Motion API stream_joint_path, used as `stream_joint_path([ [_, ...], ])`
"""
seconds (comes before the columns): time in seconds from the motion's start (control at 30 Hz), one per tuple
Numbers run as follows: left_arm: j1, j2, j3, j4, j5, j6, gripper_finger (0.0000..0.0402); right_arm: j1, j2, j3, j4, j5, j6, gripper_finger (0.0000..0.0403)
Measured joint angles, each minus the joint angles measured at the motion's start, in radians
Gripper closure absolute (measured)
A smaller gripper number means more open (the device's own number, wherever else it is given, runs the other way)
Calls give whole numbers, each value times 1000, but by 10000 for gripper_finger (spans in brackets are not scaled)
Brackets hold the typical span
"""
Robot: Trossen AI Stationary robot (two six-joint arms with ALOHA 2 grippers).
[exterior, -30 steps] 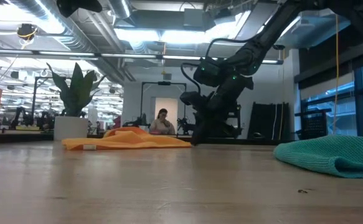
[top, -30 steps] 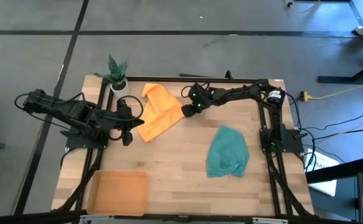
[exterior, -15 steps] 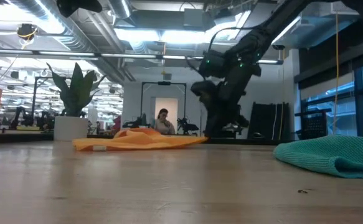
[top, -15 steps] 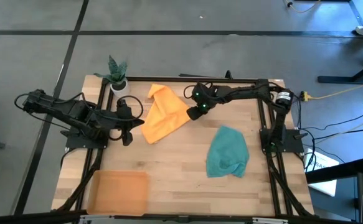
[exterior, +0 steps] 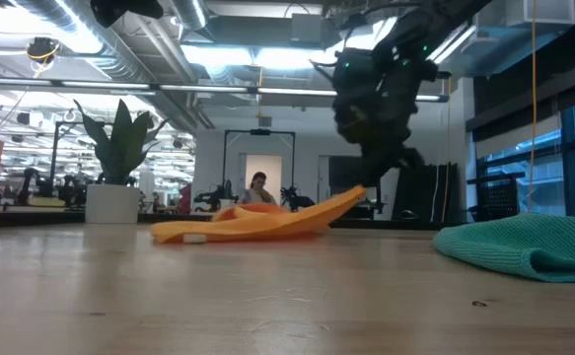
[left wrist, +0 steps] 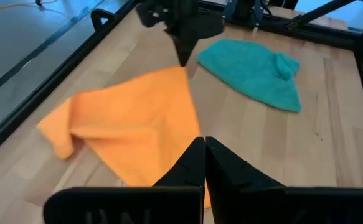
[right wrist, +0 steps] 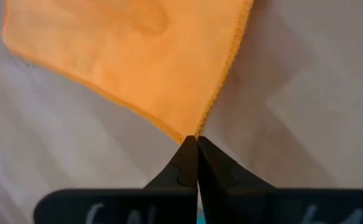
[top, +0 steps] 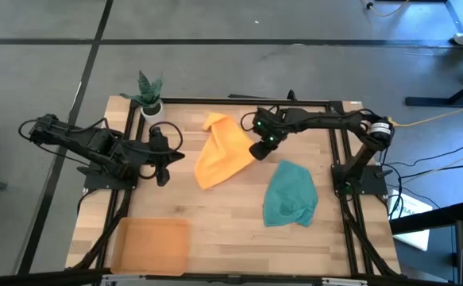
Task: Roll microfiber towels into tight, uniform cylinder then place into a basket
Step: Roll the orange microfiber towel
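- The right gripper (top: 256,151) is pinching one corner of the orange towel (top: 221,149) near the middle of the table (top: 231,222); its own camera shows the two fingers pressed together with the hemmed corner (right wrist: 190,135) caught right at their tips.
- In the low view that corner is riding up off the wood while the rest of the cloth (exterior: 248,225) is trailing flat behind it — so the towel is being dragged, not carried.
- The left gripper (top: 164,161) is waiting with its fingers closed on nothing, held up high off the orange towel's left side.
- The teal towel (top: 290,193) is lying crumpled toward the right side, apart from the orange one, and the basket (top: 152,246) is sitting empty at the near left corner, well away from both.
- My judgement: the step in hand is spreading the orange towel flat before any rolling begins.
- To do it well, keep the pull low and steady so the cloth is sliding rather than folding over itself; the grip is only on the very tip of the corner, so a jerk could be slipping it free.
- A fold is showing along the far edge (left wrist: 60,134) — that side probably needs smoothing, perhaps by the left arm, or the roll will be coming out lopsided.
- Leave clear wood between the two towels.
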Motion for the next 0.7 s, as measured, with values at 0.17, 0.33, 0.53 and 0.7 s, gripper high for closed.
stream_joint_path([
  [0.17, 0, 2, 0, 12, 0, -16, 401, 43, -15, 0, -96, 16, 20, 402],
  [0.33, 0, 45, 0, 11, 16, -1, 401, 77, -11, -24, -87, 52, 51, 402],
  [0.53, -3, 167, 0, 9, 91, 109, 401, 77, -11, -26, -55, 71, 78, 402],
  [0.7, -2, 251, 0, 16, 135, 141, 401, 78, -11, -26, -53, 71, 80, 402],
])
